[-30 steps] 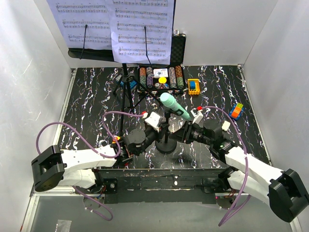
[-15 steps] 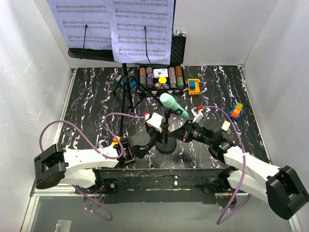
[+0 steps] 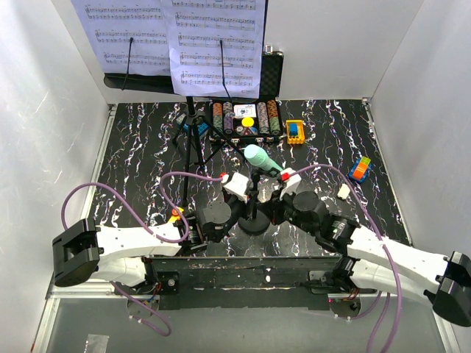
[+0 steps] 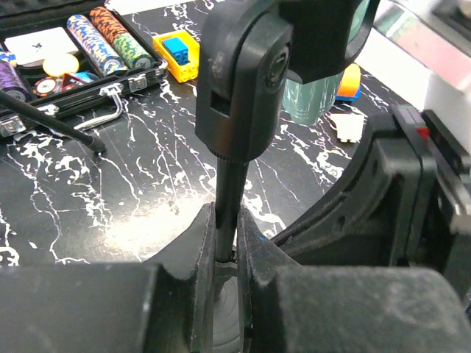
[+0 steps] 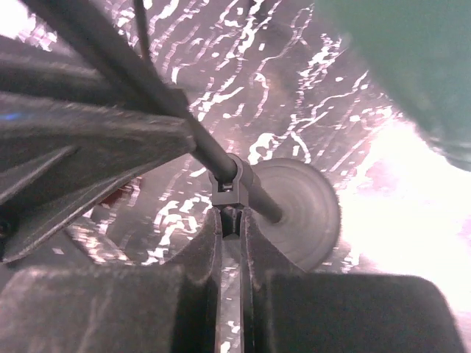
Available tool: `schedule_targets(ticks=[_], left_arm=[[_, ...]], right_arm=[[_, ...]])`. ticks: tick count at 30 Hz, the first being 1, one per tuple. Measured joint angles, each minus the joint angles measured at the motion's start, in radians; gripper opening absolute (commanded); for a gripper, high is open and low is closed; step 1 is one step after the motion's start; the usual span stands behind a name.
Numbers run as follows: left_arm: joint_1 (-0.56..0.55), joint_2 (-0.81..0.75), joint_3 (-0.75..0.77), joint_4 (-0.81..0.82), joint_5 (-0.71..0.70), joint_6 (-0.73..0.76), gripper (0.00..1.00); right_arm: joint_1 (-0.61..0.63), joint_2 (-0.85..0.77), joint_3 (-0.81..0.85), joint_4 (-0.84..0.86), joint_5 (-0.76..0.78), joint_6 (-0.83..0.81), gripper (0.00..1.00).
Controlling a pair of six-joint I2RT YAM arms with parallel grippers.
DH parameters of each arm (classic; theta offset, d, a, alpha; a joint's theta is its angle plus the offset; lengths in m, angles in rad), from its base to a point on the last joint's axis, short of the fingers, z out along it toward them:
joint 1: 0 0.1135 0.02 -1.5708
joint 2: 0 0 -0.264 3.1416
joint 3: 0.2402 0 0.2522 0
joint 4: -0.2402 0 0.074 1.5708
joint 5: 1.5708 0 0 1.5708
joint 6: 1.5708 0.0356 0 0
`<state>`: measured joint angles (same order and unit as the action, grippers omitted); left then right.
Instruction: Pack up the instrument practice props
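The small black mic stand [image 3: 253,215] stands at the table's near middle and holds the mint-green microphone [image 3: 263,160] tilted on top. My left gripper [image 3: 246,200] is shut on the stand's pole [image 4: 231,187] just below the mic holder. My right gripper [image 3: 263,203] comes from the right, shut on a small clip [image 5: 231,188] on the same pole above the round base [image 5: 305,213]. The microphone also shows in the left wrist view [image 4: 316,99]. The tall black tripod music stand [image 3: 193,140] stands behind, with its desk [image 3: 140,82] and white sheet-music pages [image 3: 217,44].
An open black case of poker chips [image 3: 244,118] lies at the back middle, and a yellow toy [image 3: 295,131] sits to its right. A coloured cube [image 3: 360,169] and a small white piece [image 3: 344,191] lie on the right. White walls enclose the table.
My right arm has turned at the mic stand, and its gripper now sits on the pole's clip. My left gripper has stayed on the pole.
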<state>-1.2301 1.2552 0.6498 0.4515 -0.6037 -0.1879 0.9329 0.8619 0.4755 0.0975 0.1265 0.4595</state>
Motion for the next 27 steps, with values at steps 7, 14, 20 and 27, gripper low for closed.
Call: schedule_targets(ticks=[7, 14, 20, 27], left_arm=[[-0.01, 0.001, -0.007, 0.014, 0.011, -0.015, 0.0], [-0.009, 0.006, -0.018, 0.043, 0.012, -0.021, 0.0], [-0.008, 0.0, -0.027, 0.05, 0.012, -0.026, 0.09], [-0.008, -0.002, -0.03, 0.011, 0.025, -0.031, 0.35]], right_arm=[[0.25, 0.027, 0.046, -0.071, 0.38, -0.294, 0.01], [0.309, 0.06, 0.064, -0.08, 0.472, -0.388, 0.47], [0.313, -0.051, 0.087, -0.175, 0.435, -0.335, 0.69], [0.313, -0.16, 0.166, -0.282, 0.398, -0.25, 0.71]])
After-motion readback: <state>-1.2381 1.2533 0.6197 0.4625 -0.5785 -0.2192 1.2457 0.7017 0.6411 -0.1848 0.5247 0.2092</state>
